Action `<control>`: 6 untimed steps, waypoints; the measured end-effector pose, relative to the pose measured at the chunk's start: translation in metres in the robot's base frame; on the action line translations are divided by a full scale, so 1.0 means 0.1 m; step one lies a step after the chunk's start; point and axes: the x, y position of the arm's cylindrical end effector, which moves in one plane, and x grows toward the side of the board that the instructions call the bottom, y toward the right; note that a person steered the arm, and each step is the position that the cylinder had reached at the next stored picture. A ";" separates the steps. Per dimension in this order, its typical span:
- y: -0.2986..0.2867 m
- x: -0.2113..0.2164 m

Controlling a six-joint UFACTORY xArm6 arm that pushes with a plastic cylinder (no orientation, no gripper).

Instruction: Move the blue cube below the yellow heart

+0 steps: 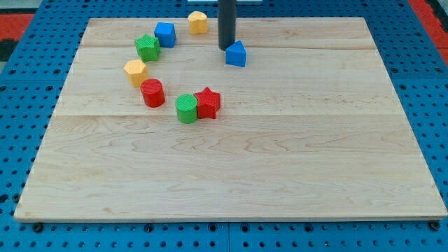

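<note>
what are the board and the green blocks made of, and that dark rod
The pale wooden board looks like light, matt wood: grain lines and plank seams show. The green star-shaped block and the green round block look like plastic, perhaps 3D-printed: fine ridges run across their sides. The straight dark rod looks like smooth matt plastic or rubber, uncertain; my tip sits just left of the blue pointed block.

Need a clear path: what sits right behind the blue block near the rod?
Directly behind that blue block, toward the view's top, stands my tip, close against its left edge. The board under the block is covered, so contact cannot be confirmed.
</note>
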 end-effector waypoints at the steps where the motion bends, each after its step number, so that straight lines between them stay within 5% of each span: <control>1: -0.91 0.23; 2: -1.68 0.49; 3: -2.25 0.28; 4: -2.02 -0.22; 5: -0.97 -0.41; 6: -0.01 0.02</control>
